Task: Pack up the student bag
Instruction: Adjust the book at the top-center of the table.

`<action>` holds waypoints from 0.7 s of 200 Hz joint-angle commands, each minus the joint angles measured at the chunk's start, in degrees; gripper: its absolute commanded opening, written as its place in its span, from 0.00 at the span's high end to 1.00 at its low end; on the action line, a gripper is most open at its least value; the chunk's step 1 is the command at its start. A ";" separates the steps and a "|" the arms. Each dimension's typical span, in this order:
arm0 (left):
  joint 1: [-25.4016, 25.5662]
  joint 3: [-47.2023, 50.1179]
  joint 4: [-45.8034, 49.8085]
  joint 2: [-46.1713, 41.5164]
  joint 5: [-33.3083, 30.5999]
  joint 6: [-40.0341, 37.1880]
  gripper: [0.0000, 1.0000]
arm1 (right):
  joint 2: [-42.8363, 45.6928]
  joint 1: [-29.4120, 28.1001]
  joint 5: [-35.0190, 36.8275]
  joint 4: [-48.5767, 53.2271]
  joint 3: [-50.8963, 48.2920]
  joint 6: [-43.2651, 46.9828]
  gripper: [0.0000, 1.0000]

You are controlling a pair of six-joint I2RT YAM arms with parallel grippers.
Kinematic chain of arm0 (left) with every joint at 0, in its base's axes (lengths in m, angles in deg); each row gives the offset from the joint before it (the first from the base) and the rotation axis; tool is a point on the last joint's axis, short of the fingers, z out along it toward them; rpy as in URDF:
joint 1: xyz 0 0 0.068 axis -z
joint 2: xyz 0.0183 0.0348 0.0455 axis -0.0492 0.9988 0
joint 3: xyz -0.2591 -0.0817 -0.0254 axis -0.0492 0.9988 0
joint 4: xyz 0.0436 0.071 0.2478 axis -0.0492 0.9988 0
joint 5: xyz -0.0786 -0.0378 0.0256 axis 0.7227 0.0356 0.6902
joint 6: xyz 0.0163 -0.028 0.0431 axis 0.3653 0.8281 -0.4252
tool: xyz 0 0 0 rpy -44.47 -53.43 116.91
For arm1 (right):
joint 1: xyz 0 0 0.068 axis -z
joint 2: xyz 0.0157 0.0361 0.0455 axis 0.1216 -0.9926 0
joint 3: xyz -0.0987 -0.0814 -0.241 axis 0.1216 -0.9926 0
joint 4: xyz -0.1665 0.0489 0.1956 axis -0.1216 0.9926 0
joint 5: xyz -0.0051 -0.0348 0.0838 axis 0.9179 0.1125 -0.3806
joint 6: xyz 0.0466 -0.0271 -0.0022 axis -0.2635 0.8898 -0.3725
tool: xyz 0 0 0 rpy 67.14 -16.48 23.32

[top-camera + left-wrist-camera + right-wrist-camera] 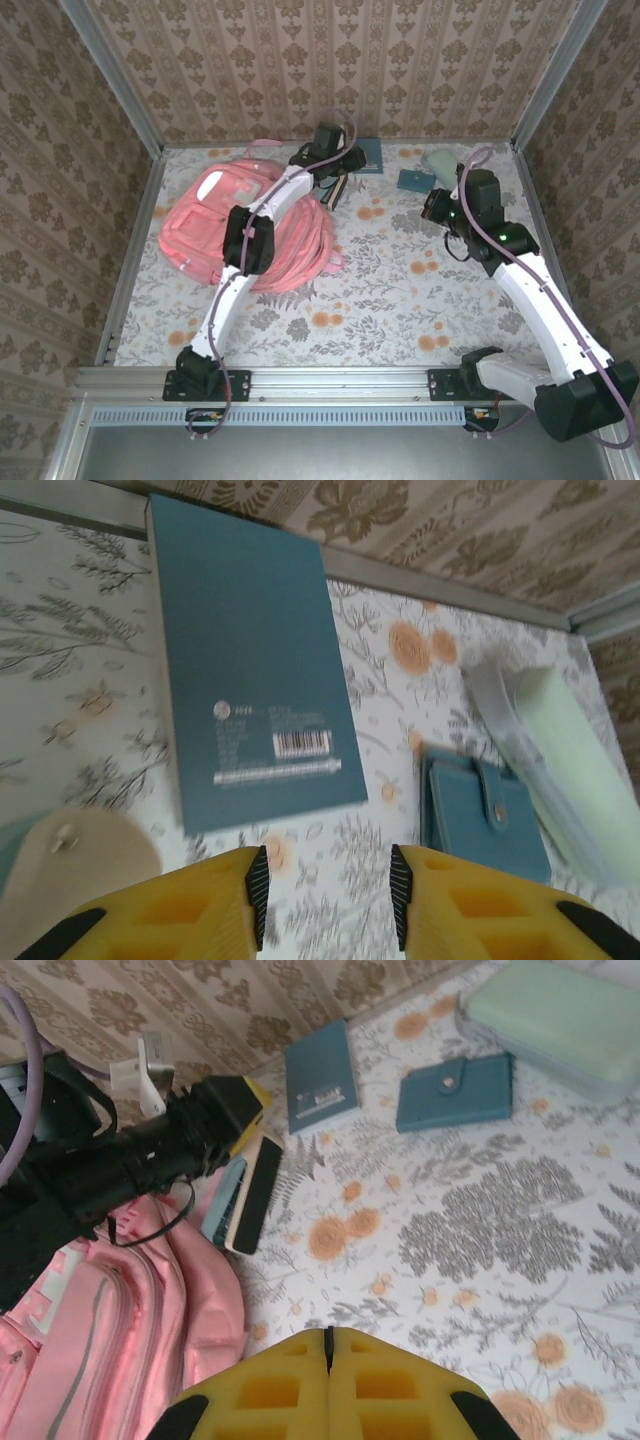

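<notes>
Student bag, the large soft pink fabric backpack (205, 220), lies on the floral counter (380, 300) with my left arm stretched across it. As I judge it, the next move turns on the slim teal rectangular book (250, 670). It lies flat just beyond the bag's right edge, straight ahead of the left tool (328, 880), with its long axis running away from the fingers at a slight slant. That tool is parted partway, with only bare counter showing in the gap, so it holds nothing. Further right of the bag sit a small teal snap wallet (485, 815) and a pale green pouch with a clear rim (570, 750), close together. The right tool (327, 1345), closed tight on nothing, is nearer those two. The right wrist view adds a flat teal, tan and black item (250, 1195) standing on edge against the bag's right side, just under the left tool. What it is I cannot tell.
</notes>
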 commanded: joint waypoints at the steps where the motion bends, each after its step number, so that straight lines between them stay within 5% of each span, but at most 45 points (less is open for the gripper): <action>1: 1.20 -3.97 -8.01 2.99 -1.76 7.82 0.62 | 2.02 0.12 1.78 2.78 -2.65 -3.57 1.00; 56: 2.25 -3.92 -18.11 8.76 -4.72 18.94 0.63 | 4.17 0.12 2.42 4.93 -5.53 -4.33 1.00; 90: 0.92 -1.62 -13.76 8.27 -7.91 18.04 0.64 | 4.39 0.26 3.02 5.08 -5.92 -3.80 1.00; 140: -1.40 5.54 -21.02 4.27 -7.82 13.98 0.61 | 3.55 0.22 2.88 4.74 -6.93 -3.52 1.00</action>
